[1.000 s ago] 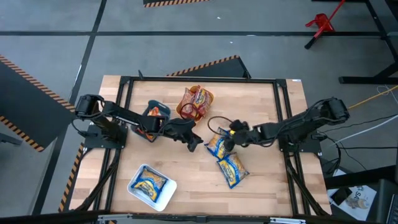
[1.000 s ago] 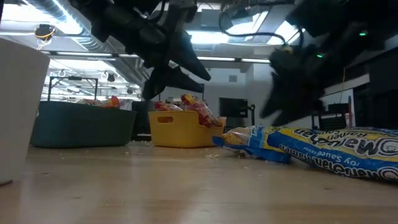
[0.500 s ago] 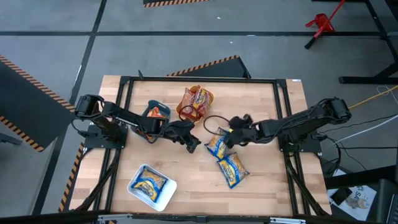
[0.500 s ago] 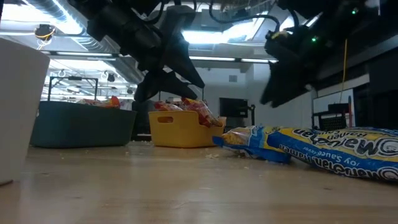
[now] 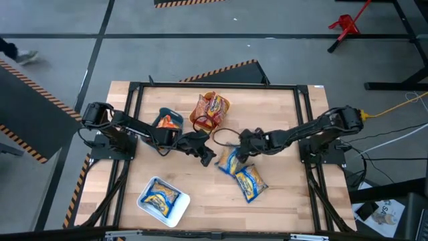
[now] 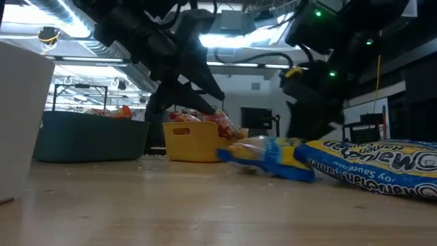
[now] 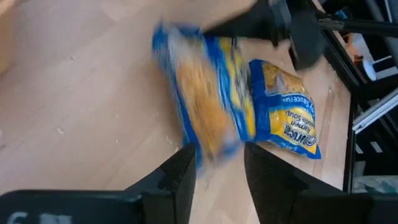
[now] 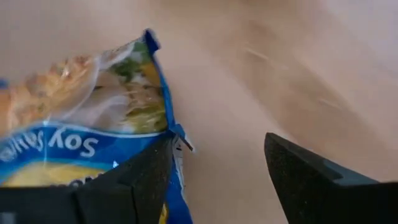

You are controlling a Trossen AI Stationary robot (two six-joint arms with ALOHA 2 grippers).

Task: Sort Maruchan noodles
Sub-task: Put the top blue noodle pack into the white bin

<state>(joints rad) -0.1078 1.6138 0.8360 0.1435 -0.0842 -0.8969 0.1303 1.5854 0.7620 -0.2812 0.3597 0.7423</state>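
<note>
Two blue-and-yellow Maruchan noodle packets lie flat on the wooden table. One (image 5: 231, 161) is mid-table, the other (image 5: 249, 182) nearer the front edge. My right gripper (image 5: 240, 151) is open, low at the first packet's right edge. My left gripper (image 5: 206, 155) is open just left of that packet (image 7: 208, 99), whose near end lies before its fingertips. Red packets fill the orange tray (image 5: 200, 119). An orange packet sits in the teal tray (image 5: 160, 125), and a blue-and-yellow one (image 5: 161, 197) in the white tray (image 5: 175, 213). My right gripper has one finger (image 8: 134, 180) against the packet's crimped end seam (image 8: 166, 118), slanting down from the table's right. Only the packet's blue end edge and bare table show between its fingers, and the packet lies flat. My left gripper: whether it touches the packet's near end (image 7: 214, 146), I cannot tell.
A black cable loop (image 5: 224, 134) lies behind the packets. The table's black frame rails (image 5: 304, 120) run along its edges. Bare wood lies between the white tray and the front packet.
My right gripper has gone toward the table's left and sunk a little, rolling at the wrist. The mid-table blue-and-yellow packet has slid along the table toward my left gripper. The front packet has stayed put.
</note>
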